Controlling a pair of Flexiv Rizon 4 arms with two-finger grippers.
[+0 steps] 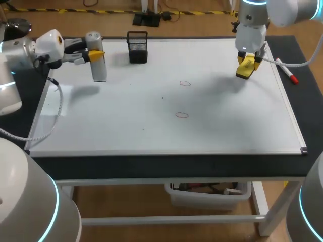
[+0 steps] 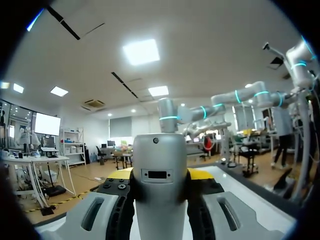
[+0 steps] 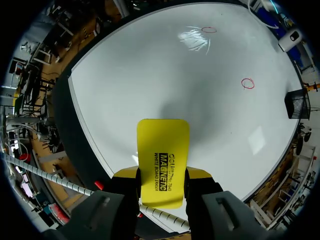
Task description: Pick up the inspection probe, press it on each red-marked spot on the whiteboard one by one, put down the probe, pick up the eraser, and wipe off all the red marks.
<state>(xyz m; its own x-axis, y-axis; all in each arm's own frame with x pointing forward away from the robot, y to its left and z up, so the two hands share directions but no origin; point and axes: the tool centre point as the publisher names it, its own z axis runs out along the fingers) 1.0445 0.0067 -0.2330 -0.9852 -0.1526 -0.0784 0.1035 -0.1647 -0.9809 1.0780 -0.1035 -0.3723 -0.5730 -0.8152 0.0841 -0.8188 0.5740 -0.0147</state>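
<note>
Inspection probe [image 1: 99,64], grey and cylindrical, is pinched between the yellow-tipped fingers of the left gripper [image 1: 96,53] over the whiteboard's [image 1: 151,131] rear left corner. Two red marks, [image 1: 185,83] and [image 1: 181,115], sit near mid-board, well apart from the probe. Yellow eraser [image 1: 246,68] is clamped flat between both fingers of the right gripper [image 1: 250,63], above the board's rear right area. Black mesh cup [image 1: 137,47] stands at the rear edge. Red marker [image 1: 288,74] lies along the right edge.
</note>
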